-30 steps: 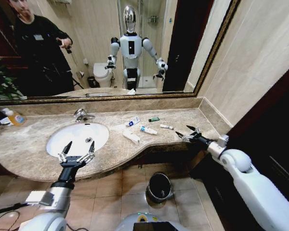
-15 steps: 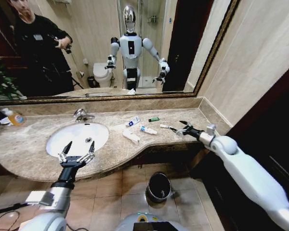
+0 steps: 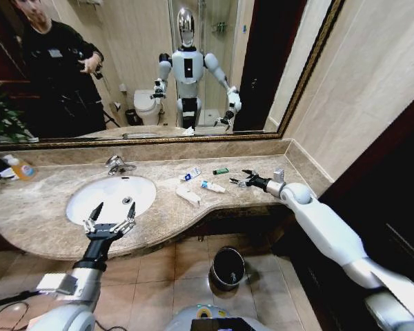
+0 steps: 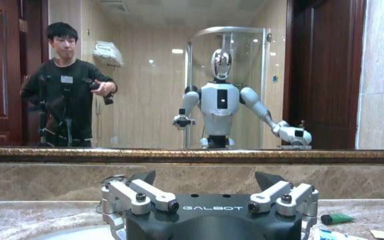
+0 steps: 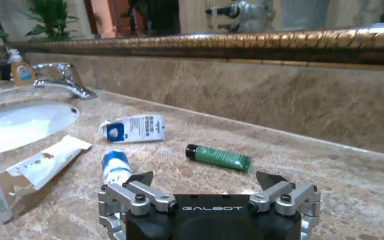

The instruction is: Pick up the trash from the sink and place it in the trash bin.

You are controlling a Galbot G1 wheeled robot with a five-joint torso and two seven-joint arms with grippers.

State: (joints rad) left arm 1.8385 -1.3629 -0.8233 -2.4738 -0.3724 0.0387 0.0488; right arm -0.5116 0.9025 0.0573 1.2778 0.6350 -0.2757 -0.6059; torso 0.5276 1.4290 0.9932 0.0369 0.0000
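The trash lies on the marble counter just right of the sink [image 3: 100, 195], not in the basin. It is a blue-marked packet [image 3: 190, 174], a white tube [image 3: 212, 186], a flattened white carton [image 3: 188, 197] and a dark-green piece [image 3: 221, 170]. My right gripper [image 3: 239, 178] hovers open low over the counter, at the right end of these items, with a thin white stick [image 3: 236, 183] at its fingertips. In the right wrist view the gripper [image 5: 205, 180] faces the green piece [image 5: 219, 156], tube [image 5: 116, 167] and packet [image 5: 133, 129]. My left gripper [image 3: 110, 221] is open at the sink's front edge. The trash bin [image 3: 228, 267] stands on the floor below.
The chrome faucet [image 3: 116, 164] stands behind the basin, and an orange bottle [image 3: 21, 167] sits at the far left of the counter. A gold-framed mirror [image 3: 145, 140] runs along the back. A tiled wall closes the counter's right end [image 3: 310, 169].
My right arm has swung left along the counter, bringing its open gripper from the counter's right end up to the white stick. The left arm has stayed still.
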